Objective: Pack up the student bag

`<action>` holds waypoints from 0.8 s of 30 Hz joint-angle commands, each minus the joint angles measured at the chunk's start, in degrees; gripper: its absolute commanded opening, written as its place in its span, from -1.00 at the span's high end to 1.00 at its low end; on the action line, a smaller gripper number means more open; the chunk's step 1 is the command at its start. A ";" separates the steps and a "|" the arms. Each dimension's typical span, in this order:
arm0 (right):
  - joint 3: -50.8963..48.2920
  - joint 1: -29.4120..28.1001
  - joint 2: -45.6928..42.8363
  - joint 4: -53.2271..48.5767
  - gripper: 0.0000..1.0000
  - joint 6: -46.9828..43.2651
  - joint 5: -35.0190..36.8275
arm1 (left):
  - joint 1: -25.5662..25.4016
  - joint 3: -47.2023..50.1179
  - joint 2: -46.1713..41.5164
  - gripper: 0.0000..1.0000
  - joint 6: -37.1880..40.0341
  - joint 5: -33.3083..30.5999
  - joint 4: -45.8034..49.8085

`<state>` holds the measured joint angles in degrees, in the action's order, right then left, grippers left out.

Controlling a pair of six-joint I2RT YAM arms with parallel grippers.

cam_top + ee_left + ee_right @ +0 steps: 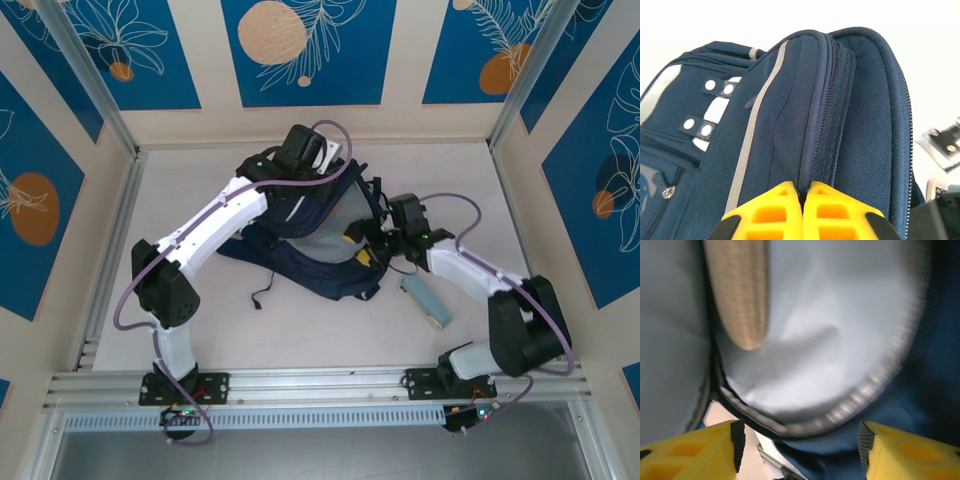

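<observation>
1. Left gripper [802, 195] is pinched together on the top rim of the student bag [300, 268], propping it up mid-way across the table [200, 180].
2. Right gripper [800, 440] stands apart, seemingly at the pale-lined mouth.
3. Soft, floppy fabric, probably light; the stiffer zip seam gives the best hold.
</observation>
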<state>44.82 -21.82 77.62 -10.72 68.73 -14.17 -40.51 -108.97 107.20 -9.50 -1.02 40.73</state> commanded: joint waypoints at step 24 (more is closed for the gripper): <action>12.25 -7.24 -2.38 -14.74 -0.34 -9.67 11.66 | 13.36 51.42 -28.25 -0.50 -16.86 2.95 -19.28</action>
<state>55.33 -27.79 72.23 -27.35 57.21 1.10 -28.42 -60.90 81.30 -23.81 0.05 24.88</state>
